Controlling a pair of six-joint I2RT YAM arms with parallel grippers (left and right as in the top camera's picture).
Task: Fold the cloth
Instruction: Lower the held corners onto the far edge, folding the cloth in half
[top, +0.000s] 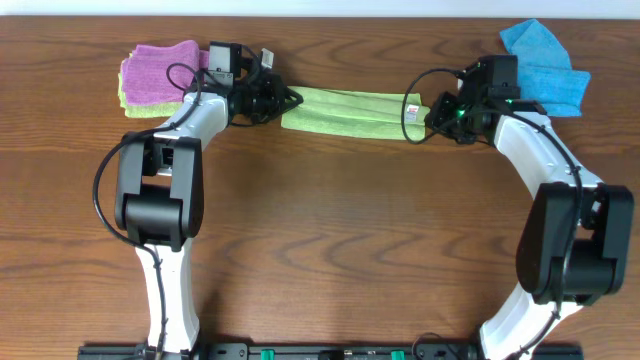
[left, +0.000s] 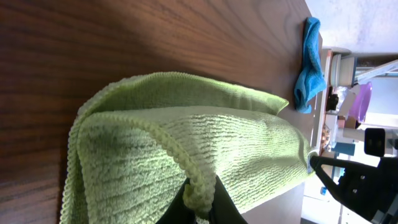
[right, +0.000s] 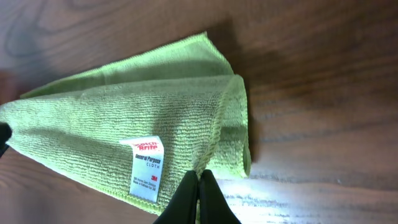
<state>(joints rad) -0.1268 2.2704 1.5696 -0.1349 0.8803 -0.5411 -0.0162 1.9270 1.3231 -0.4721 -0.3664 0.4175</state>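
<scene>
The cloth (top: 345, 110) is drawn out into a long, narrow band that runs from one pincer straight across to the other over the wooden surface (top: 330, 240). Whether it rests on the wood or hangs just above it, I cannot tell.

The left pincer (top: 278, 100) is closed tight on one end. In its wrist view the dark fingertips (left: 227, 208) pinch the stitched hem, and the layers fan out ahead of the tips.

The right pincer (top: 428, 112) is clamped on the opposite end, jaws pressed together over the hem. The white tag (right: 147, 168) sits just beside the tips, to their left in that wrist view.

Behind the left pincer, past its wrist, lies a purple cloth (top: 155, 68). Behind the right pincer lies a blue cloth (top: 545, 65). Both are apart from the green band.
</scene>
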